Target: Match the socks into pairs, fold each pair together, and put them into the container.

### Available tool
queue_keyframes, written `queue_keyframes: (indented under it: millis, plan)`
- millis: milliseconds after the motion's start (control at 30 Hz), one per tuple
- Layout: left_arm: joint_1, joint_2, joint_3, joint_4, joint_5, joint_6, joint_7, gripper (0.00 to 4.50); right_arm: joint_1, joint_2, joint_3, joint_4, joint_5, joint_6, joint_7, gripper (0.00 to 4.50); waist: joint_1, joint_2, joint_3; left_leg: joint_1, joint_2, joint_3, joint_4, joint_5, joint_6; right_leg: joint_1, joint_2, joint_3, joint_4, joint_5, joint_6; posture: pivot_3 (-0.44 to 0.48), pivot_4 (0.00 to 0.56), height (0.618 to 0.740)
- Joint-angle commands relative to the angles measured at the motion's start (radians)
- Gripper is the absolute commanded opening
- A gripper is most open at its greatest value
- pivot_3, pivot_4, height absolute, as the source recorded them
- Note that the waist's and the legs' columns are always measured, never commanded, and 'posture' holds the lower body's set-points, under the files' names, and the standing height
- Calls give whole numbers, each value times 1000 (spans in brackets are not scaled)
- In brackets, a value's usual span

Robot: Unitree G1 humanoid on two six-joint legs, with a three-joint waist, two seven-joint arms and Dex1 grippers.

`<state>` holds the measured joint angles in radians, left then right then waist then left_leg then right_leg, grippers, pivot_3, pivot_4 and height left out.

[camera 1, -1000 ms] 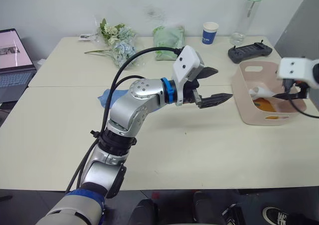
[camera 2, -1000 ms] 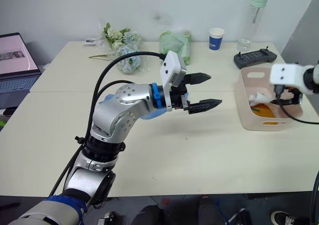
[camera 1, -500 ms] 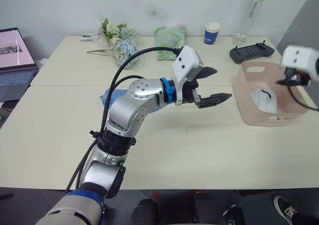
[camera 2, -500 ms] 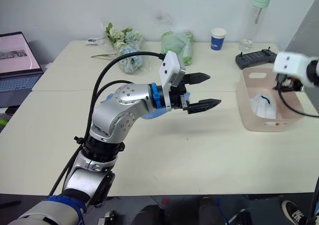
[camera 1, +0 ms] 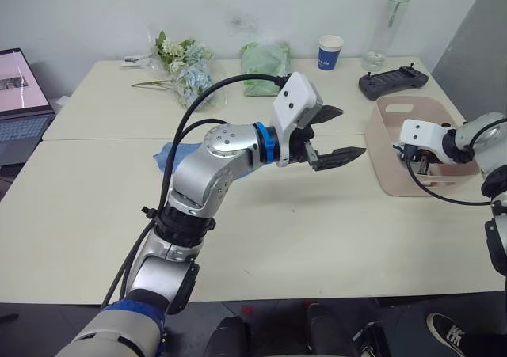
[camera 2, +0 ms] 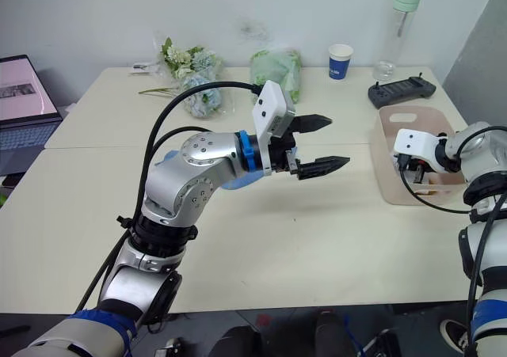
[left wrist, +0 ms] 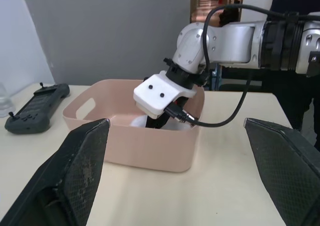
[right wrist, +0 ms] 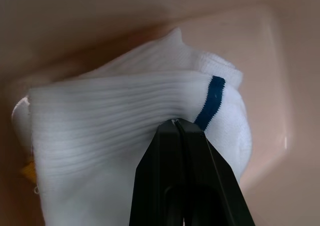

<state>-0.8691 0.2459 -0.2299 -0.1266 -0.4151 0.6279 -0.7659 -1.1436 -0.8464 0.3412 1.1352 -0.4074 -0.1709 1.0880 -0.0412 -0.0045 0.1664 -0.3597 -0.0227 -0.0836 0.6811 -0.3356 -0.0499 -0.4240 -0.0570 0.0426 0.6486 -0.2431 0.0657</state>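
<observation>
Cream table (camera 1: 333,238), grey wall; pink container (camera 1: 388,179) at 3 o'clock; right claw (right wrist: 184,131) closed against white socks (right wrist: 115,121); left claw (camera 1: 337,135) spread, empty.

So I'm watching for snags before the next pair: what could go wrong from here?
The right gripper, closed, is pressed against the white socks inside the container; lifting out could drag the fold back up or loosen it. The right arm sits low inside the container, so a sideways pull might tip it. The blue sock lies partly under the left arm, easy to brush.
</observation>
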Motion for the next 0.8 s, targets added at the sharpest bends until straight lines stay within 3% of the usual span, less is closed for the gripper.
queue_keyframes:
  millis: [33, 267, 333, 400, 467, 533, 667, 800]
  plan:
    - [1, 10, 17, -47, -3, -1, 2, 4500, -55, -51, -22, -10, -3, -17, -10, 40, 1, 0, 0, 0, 0, 0, 0, 0, 0, 0, 0, 0, 0, 0, 0, 0, 150, 740]
    - [28, 80, 51, -41, -11, 20, -12, 4500, -234, -145, -43, -90, -6, -8, 9, 40, 0, 3, 1, 0, 0, 1, -1, 0, 0, -1, 0, 0, 0, 0, 0, 0, 150, 740]
    - [47, 105, 59, -38, -3, 9, -19, 4500, -246, -116, -78, -115, 29, -11, -32, 40, -2, 2, 1, 0, 1, 1, -2, 0, 0, -1, 1, 0, 0, 0, 0, 0, 150, 740]
    - [90, 129, 99, -17, 24, -34, 14, 4500, -199, -12, -178, -251, 147, 61, -102, 204, -15, 2, 1, 2, 1, 2, -1, 0, 0, 0, 1, 1, 0, 1, 0, 0, 150, 740]
    - [153, 152, 149, 5, 62, -87, 68, 4500, -62, 122, -268, -528, 312, 252, -98, 590, -28, 1, 0, 4, 2, 3, -1, 0, 0, 1, 1, 3, 1, 2, 0, 0, 150, 740]
    - [216, 180, 188, 1, 77, -104, 91, 4500, 68, 213, -306, -746, 369, 363, -153, 1277, -35, 1, 0, 7, 5, 2, -1, 0, 0, 2, 3, 2, 3, 2, 0, 0, 150, 740]
    - [358, 222, 253, -30, 106, -169, 132, 4500, 311, 369, -338, -1000, 352, 462, -381, 2673, -9, 1, -1, -6, 2, -5, 2, 0, 0, -10, 0, 0, 12, 2, 0, 0, 150, 740]
    - [537, 187, 367, -43, 117, -266, 232, 4500, 543, 553, -357, -1182, 410, 567, -540, 4107, 7, 0, -3, -20, 0, -11, 16, 0, 0, -19, -3, -1, 12, 2, 1, 0, 150, 740]
